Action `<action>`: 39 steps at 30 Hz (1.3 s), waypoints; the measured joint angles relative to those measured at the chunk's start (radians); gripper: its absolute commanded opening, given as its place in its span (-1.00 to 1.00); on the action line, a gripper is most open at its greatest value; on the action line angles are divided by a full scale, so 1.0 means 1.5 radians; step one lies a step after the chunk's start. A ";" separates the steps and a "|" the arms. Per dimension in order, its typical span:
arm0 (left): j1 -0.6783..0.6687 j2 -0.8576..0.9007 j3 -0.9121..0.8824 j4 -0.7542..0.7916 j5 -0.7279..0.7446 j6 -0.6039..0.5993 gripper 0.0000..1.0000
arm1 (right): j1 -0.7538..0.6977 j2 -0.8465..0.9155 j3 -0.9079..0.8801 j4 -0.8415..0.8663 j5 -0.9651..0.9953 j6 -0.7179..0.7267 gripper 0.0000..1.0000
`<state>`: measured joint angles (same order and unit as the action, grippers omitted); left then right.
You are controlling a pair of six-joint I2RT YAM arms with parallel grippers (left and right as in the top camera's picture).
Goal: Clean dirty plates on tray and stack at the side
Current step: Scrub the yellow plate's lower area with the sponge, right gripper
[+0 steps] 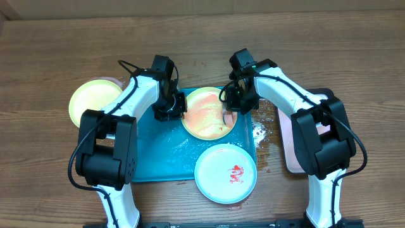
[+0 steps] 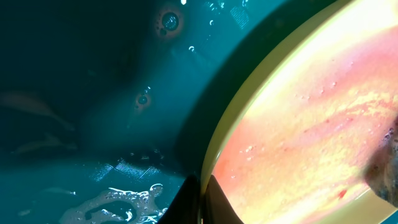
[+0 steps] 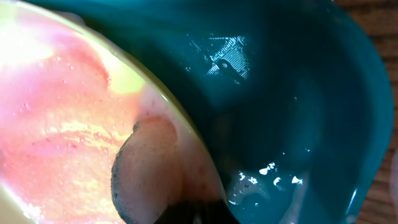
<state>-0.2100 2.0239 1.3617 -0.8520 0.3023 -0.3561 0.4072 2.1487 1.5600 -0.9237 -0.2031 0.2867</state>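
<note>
Left claw (image 1: 179, 112) pinches the rim of a sauce-smeared yellow-green round plastic plate (image 1: 205, 117) on the teal rectangular plastic tray (image 1: 158, 152) beneath it; right claw (image 1: 233, 109) clamps a stained round sponge (image 3: 149, 171) against the same plate.

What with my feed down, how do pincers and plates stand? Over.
Left pincer shut at smeared plate rim. Right pincer shut on pad, pad on that plate. Blue plate dirty, overhanging tray. Nothing blocking.
</note>
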 measured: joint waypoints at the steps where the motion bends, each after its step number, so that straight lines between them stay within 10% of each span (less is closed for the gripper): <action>1: 0.000 0.000 0.000 0.000 0.001 0.000 -0.91 | 0.000 0.000 0.000 0.005 0.002 -0.005 -0.92; 22: 0.004 0.000 -0.001 -0.009 -0.019 0.000 -0.92 | 0.057 0.015 0.000 0.178 -0.014 -0.035 -0.92; 39: 0.004 0.000 -0.001 -0.009 -0.020 0.000 -0.92 | 0.083 0.018 0.004 0.063 -0.084 -0.031 -0.92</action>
<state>-0.2047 2.0239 1.3605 -0.8650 0.2729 -0.3557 0.5323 2.1761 1.5654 -0.8299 -0.3298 0.2405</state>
